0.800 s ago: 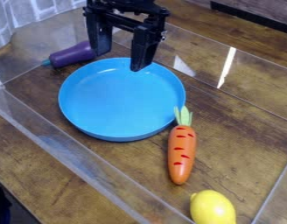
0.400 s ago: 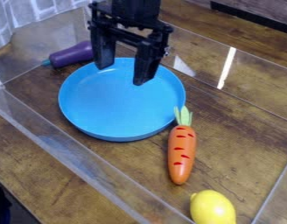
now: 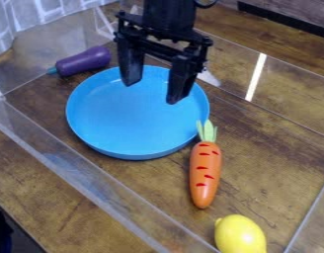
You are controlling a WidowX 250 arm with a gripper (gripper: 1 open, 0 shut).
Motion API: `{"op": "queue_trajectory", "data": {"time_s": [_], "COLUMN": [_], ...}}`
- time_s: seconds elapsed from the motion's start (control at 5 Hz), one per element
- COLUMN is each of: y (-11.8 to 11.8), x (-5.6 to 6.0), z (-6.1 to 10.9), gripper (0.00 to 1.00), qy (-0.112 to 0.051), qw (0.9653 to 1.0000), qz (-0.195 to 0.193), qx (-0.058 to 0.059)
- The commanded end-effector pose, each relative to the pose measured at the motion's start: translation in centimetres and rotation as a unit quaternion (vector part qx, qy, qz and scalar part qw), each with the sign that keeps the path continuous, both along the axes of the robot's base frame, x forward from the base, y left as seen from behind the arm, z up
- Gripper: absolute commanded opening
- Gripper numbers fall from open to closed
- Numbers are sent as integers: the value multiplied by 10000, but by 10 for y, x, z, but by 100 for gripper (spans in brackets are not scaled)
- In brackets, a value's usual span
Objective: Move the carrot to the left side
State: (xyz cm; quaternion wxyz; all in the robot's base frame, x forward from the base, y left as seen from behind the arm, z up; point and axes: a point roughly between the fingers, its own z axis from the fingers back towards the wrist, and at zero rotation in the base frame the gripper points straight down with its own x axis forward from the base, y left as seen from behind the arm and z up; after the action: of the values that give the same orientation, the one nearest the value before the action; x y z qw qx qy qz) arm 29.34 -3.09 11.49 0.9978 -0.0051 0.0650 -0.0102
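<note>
Gripper (image 3: 157, 84) hangs over the blue plate (image 3: 112, 126), pointing down, jaws wide apart w/ nothing between them. One black finger (image 3: 129, 61) sits over the plate's far-left part, the other over its right rim area.

Carrot (image 3: 204, 173) lies on the wooden surface (image 3: 277, 148), just beside the plate's lower-right edge, near touching it but can't tell for sure. Green top points up toward the far side, tapered tip toward the camera. It's apart from the gripper, untouched.

Yellow lemon (image 3: 239, 235) sits near the bottom edge, just past the carrot's tip, close but apart. Purple eggplant (image 3: 83, 60) lies behind the plate at upper left, near the rim. Clear plastic walls ring the surface, glare streak at right.
</note>
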Motion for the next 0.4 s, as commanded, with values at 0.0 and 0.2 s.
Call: {"op": "queue_trajectory", "data": {"time_s": [0.0, 0.2], "y": [-7, -13], "x": [3, -2], "z": [16, 17], "gripper": [100, 100], "qy": [-255, -248], "qw": [9992, 9977], "qz": [297, 625], "qx": [-31, -37]}}
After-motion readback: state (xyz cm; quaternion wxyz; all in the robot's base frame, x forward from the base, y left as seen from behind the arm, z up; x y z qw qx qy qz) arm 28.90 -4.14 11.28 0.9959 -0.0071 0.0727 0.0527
